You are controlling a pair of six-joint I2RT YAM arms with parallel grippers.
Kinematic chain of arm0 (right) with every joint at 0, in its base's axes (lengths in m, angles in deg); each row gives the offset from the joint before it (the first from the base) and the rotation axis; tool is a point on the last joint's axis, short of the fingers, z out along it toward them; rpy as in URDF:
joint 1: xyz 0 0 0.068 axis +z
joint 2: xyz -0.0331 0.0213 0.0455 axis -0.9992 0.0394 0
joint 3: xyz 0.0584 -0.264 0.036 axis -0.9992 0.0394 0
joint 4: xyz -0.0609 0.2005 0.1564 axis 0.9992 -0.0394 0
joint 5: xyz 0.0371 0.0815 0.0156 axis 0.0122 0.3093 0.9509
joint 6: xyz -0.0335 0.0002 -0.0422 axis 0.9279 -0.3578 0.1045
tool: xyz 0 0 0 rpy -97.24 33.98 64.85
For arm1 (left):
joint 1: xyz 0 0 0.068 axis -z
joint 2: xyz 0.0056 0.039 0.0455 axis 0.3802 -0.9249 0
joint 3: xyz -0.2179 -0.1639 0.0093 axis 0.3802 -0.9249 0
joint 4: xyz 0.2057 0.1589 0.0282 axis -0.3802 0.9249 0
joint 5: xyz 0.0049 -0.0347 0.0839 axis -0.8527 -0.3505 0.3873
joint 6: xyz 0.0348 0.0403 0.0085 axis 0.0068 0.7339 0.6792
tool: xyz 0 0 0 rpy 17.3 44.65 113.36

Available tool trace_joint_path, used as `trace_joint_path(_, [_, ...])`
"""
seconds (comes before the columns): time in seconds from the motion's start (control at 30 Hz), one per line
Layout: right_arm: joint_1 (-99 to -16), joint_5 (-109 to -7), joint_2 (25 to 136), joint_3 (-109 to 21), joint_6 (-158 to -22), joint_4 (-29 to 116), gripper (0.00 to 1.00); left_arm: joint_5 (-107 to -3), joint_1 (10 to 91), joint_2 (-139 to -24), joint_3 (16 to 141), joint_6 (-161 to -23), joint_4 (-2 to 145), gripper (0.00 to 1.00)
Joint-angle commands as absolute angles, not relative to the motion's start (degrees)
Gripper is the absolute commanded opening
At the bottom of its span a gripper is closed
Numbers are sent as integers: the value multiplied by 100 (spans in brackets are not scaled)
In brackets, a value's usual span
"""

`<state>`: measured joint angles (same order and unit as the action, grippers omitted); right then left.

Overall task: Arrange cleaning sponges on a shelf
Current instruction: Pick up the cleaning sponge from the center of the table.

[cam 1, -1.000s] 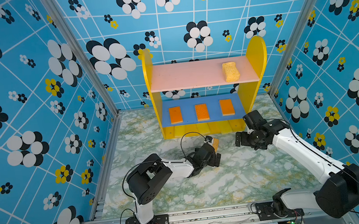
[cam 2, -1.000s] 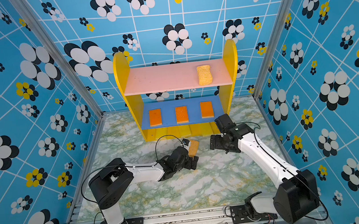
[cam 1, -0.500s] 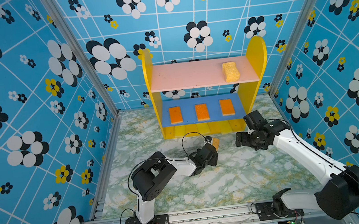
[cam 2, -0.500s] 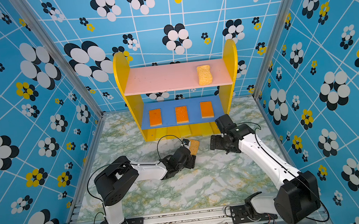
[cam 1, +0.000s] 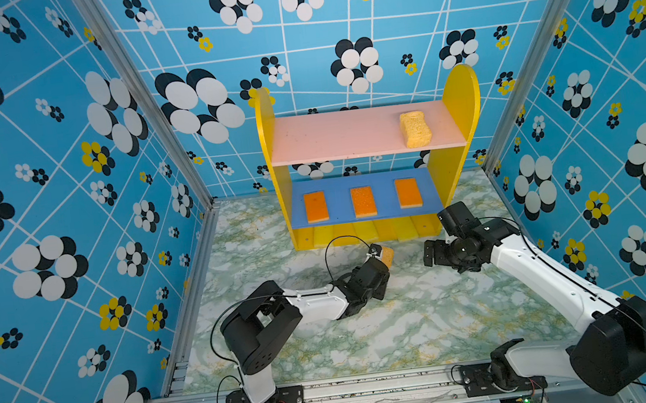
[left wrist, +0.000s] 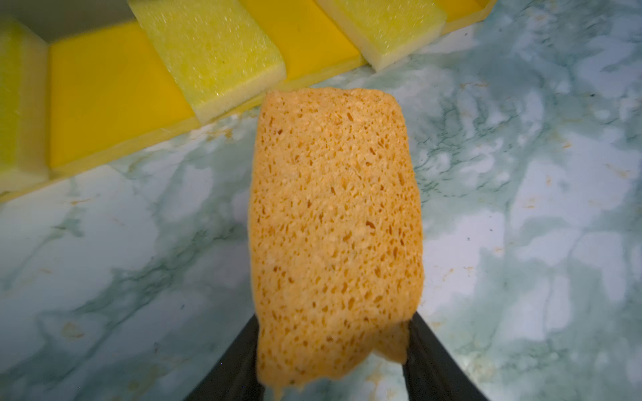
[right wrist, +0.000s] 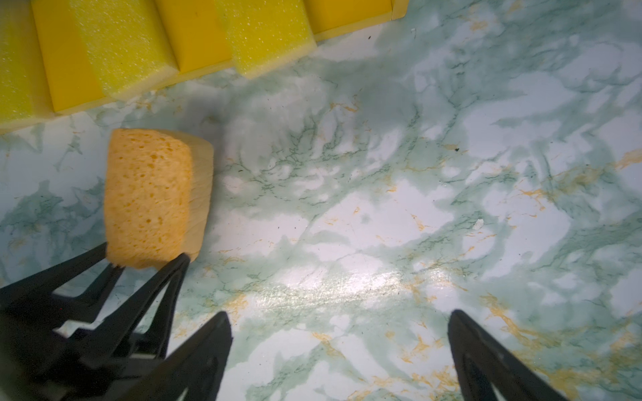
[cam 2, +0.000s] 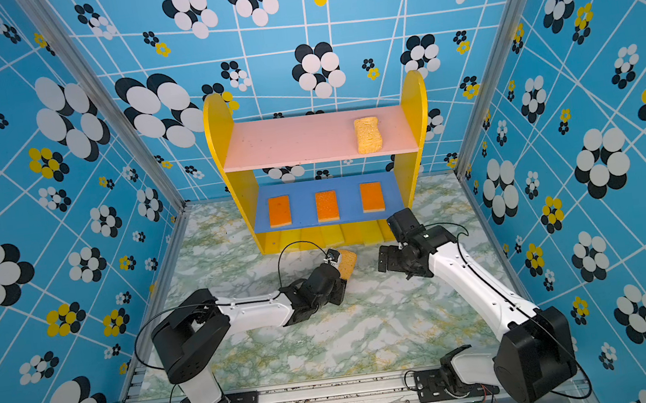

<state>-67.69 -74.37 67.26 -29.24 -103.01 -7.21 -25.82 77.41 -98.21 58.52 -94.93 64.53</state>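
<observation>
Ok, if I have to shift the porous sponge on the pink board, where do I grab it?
Probably pinch the porous sponge across its two long sides at mid-length, coming down from above. It lies flat on the pink board, long axis front to back, with nothing over it.

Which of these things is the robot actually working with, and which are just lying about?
Job: shelf; porous sponge in left hand; second porous sponge, pink board; three orange sponges, blue board; yellow sponges, base.
Not the job: marbled tabletop; flowered walls.
</observation>
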Motion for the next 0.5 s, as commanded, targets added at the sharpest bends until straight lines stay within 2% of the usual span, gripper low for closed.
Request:
trace_joint_path(0.0, [-6803,-7308,6942,-2923,-10237,-485,99,-2324,7772,-9067,5789,-9320,7013,53])
trace_joint_path(0.17, [-6801,-7245,7178,-2941,-10213,-340,99,-2082,7784,-7998,6079,-9061,8011,53])
trace_joint_path(0.33, [-6803,-6866,7551,-2997,-10211,-242,99,-1863,7780,-7148,7029,-8549,9514,54])
trace_joint_path(0.47, [-6801,-6705,7848,-3153,-10151,-339,99,-1757,7780,-6443,7438,-8458,9854,57])
